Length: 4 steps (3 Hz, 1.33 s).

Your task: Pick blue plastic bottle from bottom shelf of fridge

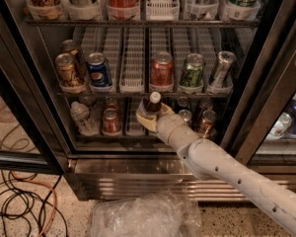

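Observation:
The fridge stands open with its black door frame. On the bottom shelf my gripper is shut around the blue plastic bottle, a small dark bottle with a white cap. The bottle stands upright, its cap reaching the edge of the rack above, at the shelf's front middle. My white arm reaches in from the lower right. The bottle's lower body is hidden by the gripper.
A clear crinkled bottle and a red can stand left of the gripper; cans stand right of it. The rack above holds several cans. A steel slatted base, crumpled clear plastic and floor cables lie below.

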### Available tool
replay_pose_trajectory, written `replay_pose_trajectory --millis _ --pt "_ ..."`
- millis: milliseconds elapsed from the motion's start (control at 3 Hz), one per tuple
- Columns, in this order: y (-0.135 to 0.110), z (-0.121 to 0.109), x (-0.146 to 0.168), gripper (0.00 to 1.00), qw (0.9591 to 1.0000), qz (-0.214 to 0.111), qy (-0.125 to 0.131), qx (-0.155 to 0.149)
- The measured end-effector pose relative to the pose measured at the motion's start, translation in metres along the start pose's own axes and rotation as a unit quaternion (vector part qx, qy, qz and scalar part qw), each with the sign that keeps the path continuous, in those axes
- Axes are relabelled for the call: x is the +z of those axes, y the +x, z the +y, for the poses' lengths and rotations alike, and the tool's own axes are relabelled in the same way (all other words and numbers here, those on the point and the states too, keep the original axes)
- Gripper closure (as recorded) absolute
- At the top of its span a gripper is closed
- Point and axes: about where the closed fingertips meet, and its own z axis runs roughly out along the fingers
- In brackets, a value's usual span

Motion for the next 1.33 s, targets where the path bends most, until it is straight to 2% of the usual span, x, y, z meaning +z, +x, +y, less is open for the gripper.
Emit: replay_pose_trajectory --millis 333,1333 --pt "0.006 -0.0014 -0.0178 1.0 0.9986 0.035 -0.03 0.023" --pt "0.0124 0.0009 -0.0205 1.0 0.9982 0.038 -0.035 0.03"
